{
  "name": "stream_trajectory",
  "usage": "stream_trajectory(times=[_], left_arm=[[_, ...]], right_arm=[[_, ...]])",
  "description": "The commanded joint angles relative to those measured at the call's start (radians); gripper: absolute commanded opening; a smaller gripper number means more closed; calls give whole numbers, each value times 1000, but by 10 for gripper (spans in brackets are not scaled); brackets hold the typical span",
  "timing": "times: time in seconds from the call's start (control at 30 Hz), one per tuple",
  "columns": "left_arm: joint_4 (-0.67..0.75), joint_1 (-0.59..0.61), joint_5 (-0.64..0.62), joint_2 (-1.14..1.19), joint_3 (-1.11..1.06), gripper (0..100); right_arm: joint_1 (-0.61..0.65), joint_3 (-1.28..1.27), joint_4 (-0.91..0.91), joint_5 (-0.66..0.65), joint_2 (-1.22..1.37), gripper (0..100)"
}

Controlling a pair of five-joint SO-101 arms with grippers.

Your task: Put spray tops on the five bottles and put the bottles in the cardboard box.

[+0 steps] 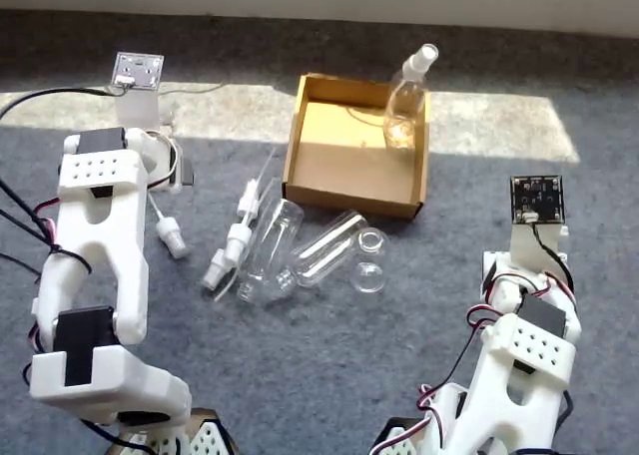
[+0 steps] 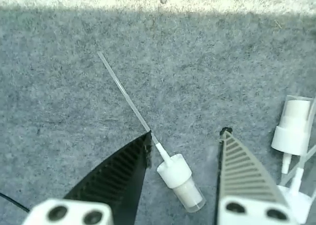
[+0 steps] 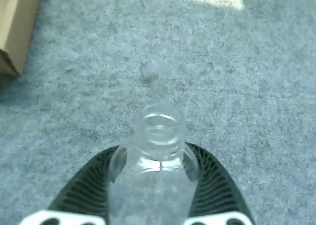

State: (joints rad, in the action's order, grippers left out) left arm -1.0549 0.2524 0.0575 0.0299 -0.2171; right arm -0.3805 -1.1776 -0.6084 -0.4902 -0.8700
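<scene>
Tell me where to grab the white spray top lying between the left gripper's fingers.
Grip the white plastic spray top across its round collar, down from above: it lies flat on the grey carpet between the fingers of the open left gripper, and its dip tube is likely too slender to pinch.

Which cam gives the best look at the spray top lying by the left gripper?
Left wrist view: the spray top lies close up, tube included, between the fingers of the open left gripper. The high view shows it small beside the left arm. The right wrist view faces a bottle instead.
</scene>
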Motion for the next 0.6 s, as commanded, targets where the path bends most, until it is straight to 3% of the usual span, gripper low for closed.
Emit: stream_trajectory(times=[0.0, 0.1, 0.3, 0.4, 0.57], left_arm=[[-26, 36, 29, -5, 48, 210], [2, 76, 121, -2, 47, 210], [78, 102, 551, -2, 54, 210], [68, 102, 499, -2, 47, 210], [104, 99, 288, 53, 4, 210]], right_arm=[[-8, 4, -4, -9, -28, 4], [-10, 2, -4, -9, -28, 4], [-8, 2, -4, -9, -28, 4], [-10, 2, -10, -8, -28, 4], [-2, 4, -44, -5, -28, 4]])
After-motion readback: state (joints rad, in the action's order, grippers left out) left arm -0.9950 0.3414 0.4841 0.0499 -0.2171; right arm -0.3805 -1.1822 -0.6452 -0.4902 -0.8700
